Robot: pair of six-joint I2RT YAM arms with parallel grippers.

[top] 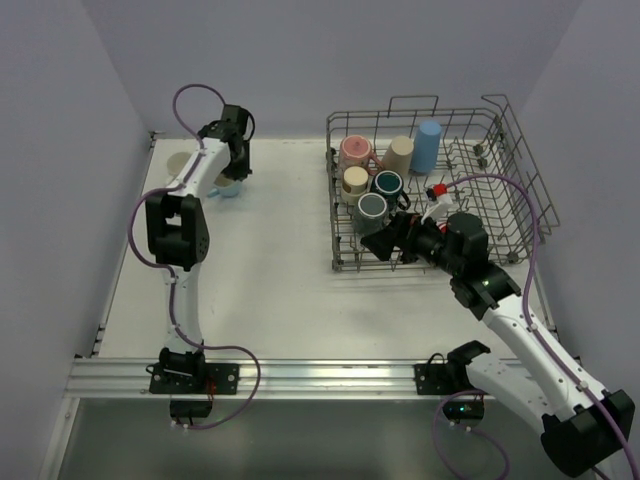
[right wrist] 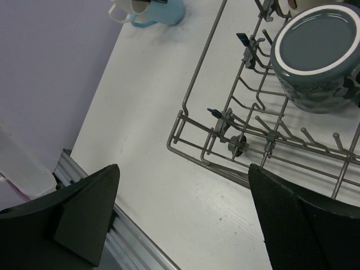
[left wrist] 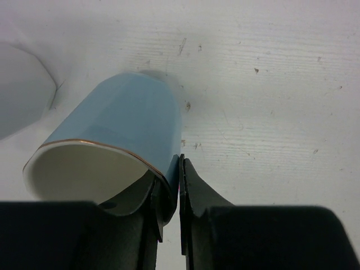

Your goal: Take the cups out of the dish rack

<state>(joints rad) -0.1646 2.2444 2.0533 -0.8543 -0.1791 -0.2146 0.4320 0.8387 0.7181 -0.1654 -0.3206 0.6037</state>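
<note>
The grey wire dish rack (top: pixel 500 150) stands at the right. In it are a speckled pink cup (top: pixel 355 152), a beige cup (top: pixel 400 153), a tall blue tumbler (top: pixel 428 145), a cream cup (top: pixel 355 180) and two dark teal cups (top: pixel 388 183) (top: pixel 373 206). My left gripper (top: pixel 234 168) is at the far left, shut on the wall of a light blue cup (left wrist: pixel 124 121), which is tilted with its base at the table. A white cup (top: pixel 178 163) stands beside it. My right gripper (right wrist: pixel 183 185) is open and empty over the rack's front left corner (right wrist: pixel 185 121), near a teal cup (right wrist: pixel 318 56).
A small red thing (top: pixel 437 190) shows in the rack behind my right arm. The purple side walls stand close to the table on both sides. An aluminium rail (top: pixel 320 375) runs along the near edge.
</note>
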